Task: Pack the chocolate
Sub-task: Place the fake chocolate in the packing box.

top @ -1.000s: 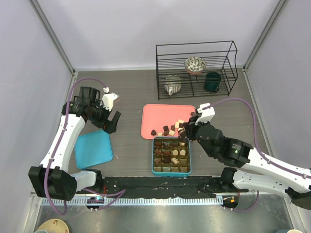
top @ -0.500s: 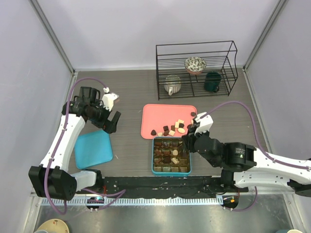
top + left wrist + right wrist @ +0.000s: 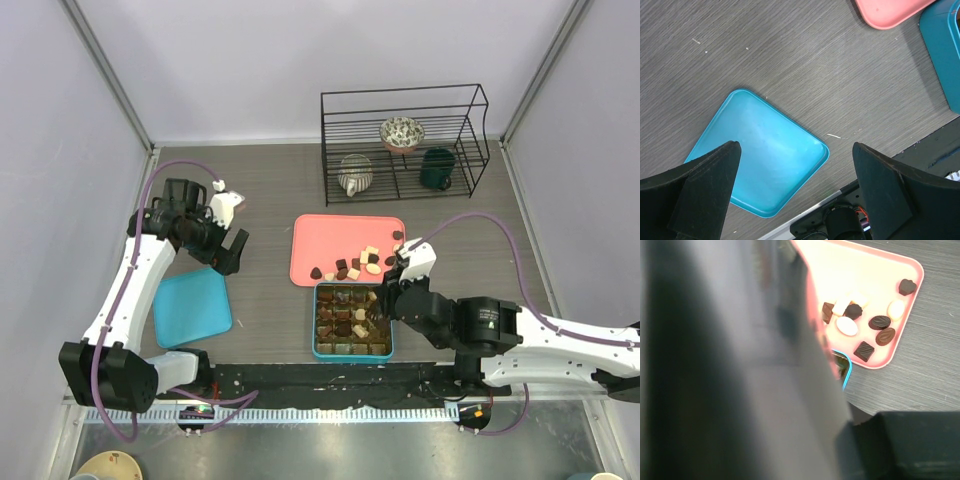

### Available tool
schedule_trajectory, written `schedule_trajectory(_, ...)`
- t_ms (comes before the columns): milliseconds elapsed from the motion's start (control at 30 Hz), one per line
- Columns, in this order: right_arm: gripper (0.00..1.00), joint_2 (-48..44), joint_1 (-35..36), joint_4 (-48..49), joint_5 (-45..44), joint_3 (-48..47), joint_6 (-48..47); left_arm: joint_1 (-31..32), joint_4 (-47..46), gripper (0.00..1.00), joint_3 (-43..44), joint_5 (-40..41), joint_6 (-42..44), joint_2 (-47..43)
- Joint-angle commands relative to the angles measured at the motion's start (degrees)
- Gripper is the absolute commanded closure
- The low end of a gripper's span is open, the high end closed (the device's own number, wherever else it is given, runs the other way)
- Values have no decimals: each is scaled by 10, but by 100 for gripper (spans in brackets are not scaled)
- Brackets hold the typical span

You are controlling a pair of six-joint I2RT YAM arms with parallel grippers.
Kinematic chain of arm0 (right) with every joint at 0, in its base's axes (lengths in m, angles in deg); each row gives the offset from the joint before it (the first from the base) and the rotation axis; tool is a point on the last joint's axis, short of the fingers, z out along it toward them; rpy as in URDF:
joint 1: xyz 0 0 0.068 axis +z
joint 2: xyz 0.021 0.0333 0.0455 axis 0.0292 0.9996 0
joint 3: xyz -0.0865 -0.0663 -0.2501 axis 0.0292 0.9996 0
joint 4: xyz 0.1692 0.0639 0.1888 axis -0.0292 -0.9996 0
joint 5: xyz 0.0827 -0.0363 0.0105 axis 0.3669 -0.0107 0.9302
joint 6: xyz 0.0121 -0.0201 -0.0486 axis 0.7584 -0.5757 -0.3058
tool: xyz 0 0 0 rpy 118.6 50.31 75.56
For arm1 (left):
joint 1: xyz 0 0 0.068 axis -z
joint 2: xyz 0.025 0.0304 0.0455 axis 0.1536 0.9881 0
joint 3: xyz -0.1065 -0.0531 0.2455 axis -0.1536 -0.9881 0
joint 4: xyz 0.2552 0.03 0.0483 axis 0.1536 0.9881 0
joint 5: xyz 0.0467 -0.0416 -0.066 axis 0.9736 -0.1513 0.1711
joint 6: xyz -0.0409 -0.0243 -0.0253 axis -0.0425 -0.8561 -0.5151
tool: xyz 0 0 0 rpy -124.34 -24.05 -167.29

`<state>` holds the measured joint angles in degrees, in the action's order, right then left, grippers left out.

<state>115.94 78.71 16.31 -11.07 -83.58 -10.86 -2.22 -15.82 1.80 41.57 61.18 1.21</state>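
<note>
The bench (image 3: 260,190) fills the middle of the top view. A black wire rack (image 3: 445,118) is placed at its upper right. The pink tray (image 3: 335,235) is located at centre frame. The blue tray (image 3: 190,305) lies left of centre, well apart from it. The teal box (image 3: 350,352) is set just below the pink tray.

The left hand (image 3: 232,252) is held near the blue tray's upper right corner, its fingers spread wide apart. The right hand (image 3: 378,308) is positioned over the box's upper right corner. Whether its fingers are apart or together cannot be told, as the wrist view is blurred.

The chocolate (image 3: 356,265) is found loose along the pink tray's lower right. Further pieces are seated in the box compartments.
</note>
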Motion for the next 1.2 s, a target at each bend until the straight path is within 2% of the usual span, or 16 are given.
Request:
schedule_trajectory(0,62,-12,3,30,-38,3,8,-3,4,0,13,1,3,-1)
schedule_trajectory(567,58,-15,3,40,-44,9,7,-4,4,0,17,3,9,-2)
schedule_trajectory(800,61,-14,3,53,-64,4,-1,-3,4,0,13,3,10,-2)
schedule_trajectory(1033,62,34,-8,122,-142,-37,-98,-4,4,0,18,-2,8,1)
schedule_trajectory(1133,63,65,-61,192,-120,-42,-170,-4,4,0,18,-2,8,1)
schedule_trajectory(1167,63,71,-107,233,-87,-41,-184,-3,4,0,18,-1,8,1)
